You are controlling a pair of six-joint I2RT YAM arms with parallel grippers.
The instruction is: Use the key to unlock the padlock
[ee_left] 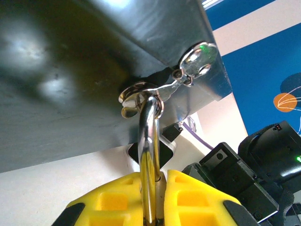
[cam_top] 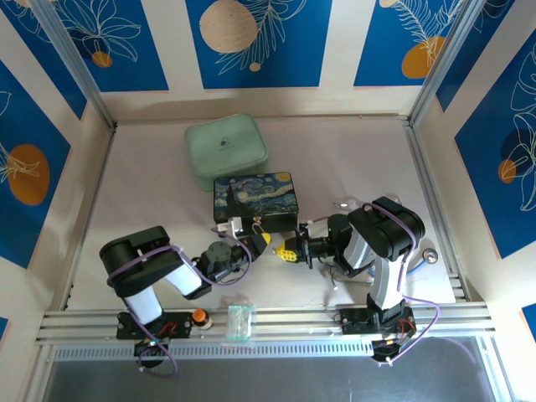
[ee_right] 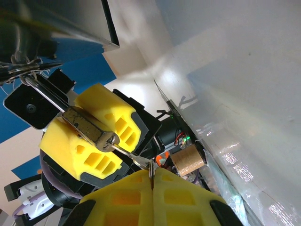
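The brass padlock (ee_right: 87, 125) is clamped between the yellow fingers (ee_right: 108, 110) of my left gripper (ee_left: 160, 176), which is shut on it. Its silver shackle (ee_left: 149, 136) rises through the metal latch ring (ee_left: 136, 94) on the front of the painted box (cam_top: 254, 197). My right gripper (ee_right: 152, 173) is shut on the head of the small key (ee_right: 136, 160). The key's blade reaches the keyhole in the padlock's end face. In the top view the left gripper (cam_top: 262, 238) and right gripper (cam_top: 287, 251) meet tip to tip just in front of the box.
A mint green case (cam_top: 226, 151) lies behind the box. A small clear container (cam_top: 241, 321) and an orange knob (cam_top: 199, 316) sit on the front rail. A brown tape roll (ee_right: 187, 161) shows near the rail. Small silver pieces (cam_top: 431, 255) lie at the right.
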